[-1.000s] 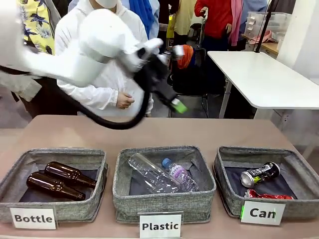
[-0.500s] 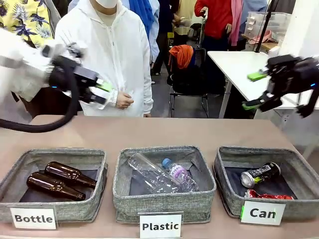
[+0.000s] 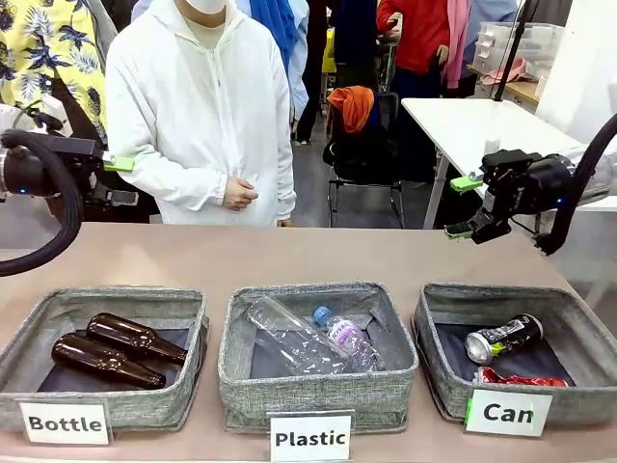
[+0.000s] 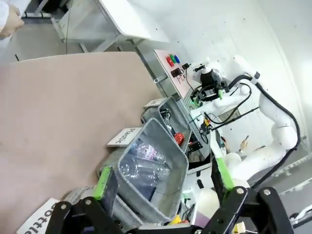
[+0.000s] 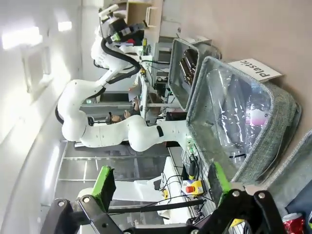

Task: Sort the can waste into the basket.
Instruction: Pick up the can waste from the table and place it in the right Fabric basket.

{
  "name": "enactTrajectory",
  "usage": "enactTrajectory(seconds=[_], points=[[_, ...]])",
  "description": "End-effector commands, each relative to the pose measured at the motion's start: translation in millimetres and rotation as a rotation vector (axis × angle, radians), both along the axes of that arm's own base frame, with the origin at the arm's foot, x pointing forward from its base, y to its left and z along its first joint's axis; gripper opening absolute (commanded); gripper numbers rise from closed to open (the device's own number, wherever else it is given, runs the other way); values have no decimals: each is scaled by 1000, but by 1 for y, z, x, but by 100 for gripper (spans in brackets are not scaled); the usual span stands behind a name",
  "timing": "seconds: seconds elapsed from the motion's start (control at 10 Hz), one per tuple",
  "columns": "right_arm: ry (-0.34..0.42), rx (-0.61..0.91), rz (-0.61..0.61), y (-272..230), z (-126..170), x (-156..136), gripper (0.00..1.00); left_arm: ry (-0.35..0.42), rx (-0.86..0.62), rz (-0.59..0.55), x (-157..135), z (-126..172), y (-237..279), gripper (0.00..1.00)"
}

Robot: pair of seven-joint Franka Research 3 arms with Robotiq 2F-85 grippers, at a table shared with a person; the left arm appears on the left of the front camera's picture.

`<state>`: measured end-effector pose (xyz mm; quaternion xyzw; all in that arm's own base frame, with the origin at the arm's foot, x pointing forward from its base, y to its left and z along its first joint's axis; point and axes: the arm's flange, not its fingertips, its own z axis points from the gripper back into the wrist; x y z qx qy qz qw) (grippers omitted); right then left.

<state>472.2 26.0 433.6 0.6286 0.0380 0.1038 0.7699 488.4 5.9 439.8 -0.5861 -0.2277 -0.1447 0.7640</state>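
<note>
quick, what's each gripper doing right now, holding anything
Left gripper: open, holding nothing.
Right gripper: open, holding nothing.

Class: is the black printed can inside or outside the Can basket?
Inside: the black can lies on its side on the Can basket lining.

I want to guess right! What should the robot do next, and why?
Probably nothing more than parking both arms: the black printed metal can and crushed red metal can already lie inside the grey woven "Can" basket, and the left gripper and right gripper are open, empty.
</note>
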Motion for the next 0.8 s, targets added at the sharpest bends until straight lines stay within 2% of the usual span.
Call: enactTrajectory(seconds=[0.0,0.7], points=[[-16,0,6,5,13,-9,100,5,1,11,4,16,-12,100],[-16,0,6,5,13,-9,100,5,1,11,4,16,-12,100]])
